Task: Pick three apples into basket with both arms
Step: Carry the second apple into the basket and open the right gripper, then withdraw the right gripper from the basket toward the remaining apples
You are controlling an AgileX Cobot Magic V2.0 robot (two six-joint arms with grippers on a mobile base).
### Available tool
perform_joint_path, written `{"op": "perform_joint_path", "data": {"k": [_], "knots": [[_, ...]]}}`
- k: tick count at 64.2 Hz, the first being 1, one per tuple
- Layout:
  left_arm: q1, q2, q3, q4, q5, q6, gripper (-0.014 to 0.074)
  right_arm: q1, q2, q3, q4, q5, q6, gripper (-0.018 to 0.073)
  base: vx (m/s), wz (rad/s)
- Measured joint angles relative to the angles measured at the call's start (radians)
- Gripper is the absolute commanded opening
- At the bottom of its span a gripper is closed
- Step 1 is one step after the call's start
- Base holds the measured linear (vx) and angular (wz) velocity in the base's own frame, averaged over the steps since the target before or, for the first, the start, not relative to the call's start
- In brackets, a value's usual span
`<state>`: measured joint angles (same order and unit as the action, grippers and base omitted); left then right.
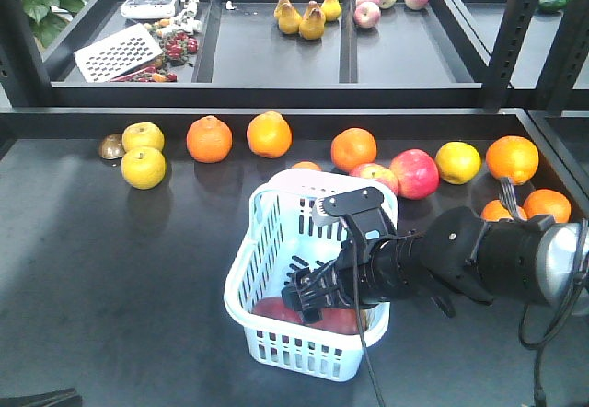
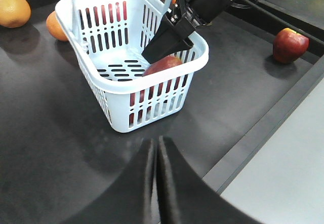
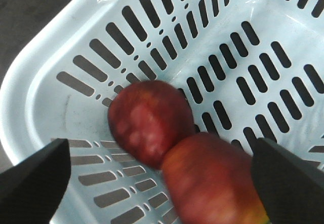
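1. R gripper is inside the basket, jaws spread wide, holding nothing.
2. Two apples lie touching on basket floor. Third apple sits on table, well apart from basket.
3. L gripper is pinched closed, empty, outside basket's near side.
4. Risk: R fingers or loose cable snag basket rim on exit. Basket looks light, could tip, apples roll out.

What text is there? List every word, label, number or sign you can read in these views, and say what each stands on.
None can be read.
The basket, the apples in it and the right arm show no lettering in any view.
The pale packet in the far left tray may carry print, but it is too small to tell.
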<state>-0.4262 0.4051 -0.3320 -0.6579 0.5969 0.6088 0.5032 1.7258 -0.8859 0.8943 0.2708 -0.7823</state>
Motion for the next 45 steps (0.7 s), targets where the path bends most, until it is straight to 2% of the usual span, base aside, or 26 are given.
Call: {"op": "perform_joint_path", "data": {"k": [9, 16, 25, 30, 38, 45], "knots": [[0.0, 0.0, 0.0, 0.0, 0.0, 0.0, -0.0006, 0.0, -0.001, 0.0, -0.004, 0.005, 0.0, 0.0658, 0.0, 0.0], [0.0, 0.0, 0.0, 0.0, 0.0, 0.0, -0.0006, 0.0, -0.021, 0.0, -0.009, 0.029, -0.001, 0.0584, 0.0, 0.0], [0.0, 0.0, 0.0, 0.0, 0.0, 0.0, -0.0006, 0.0, -0.086, 0.0, -0.016, 0.085, -0.001, 0.0415, 0.0, 0.0], [0.0, 0.0, 0.0, 0.0, 0.0, 0.0, -0.0006, 0.0, -0.129, 0.0, -0.02, 0.131, 0.004, 0.0279, 0.0, 0.0], [0.0, 0.0, 0.0, 0.0, 0.0, 0.0, -0.0006, 0.0, -0.188, 0.0, -0.078, 0.229, 0.052, 0.0002, 0.0, 0.0], [0.0, 0.0, 0.0, 0.0, 0.0, 0.0, -0.0006, 0.0, -0.228, 0.0, -0.205, 0.323, 0.156, -0.0009, 0.0, 0.0]]}}
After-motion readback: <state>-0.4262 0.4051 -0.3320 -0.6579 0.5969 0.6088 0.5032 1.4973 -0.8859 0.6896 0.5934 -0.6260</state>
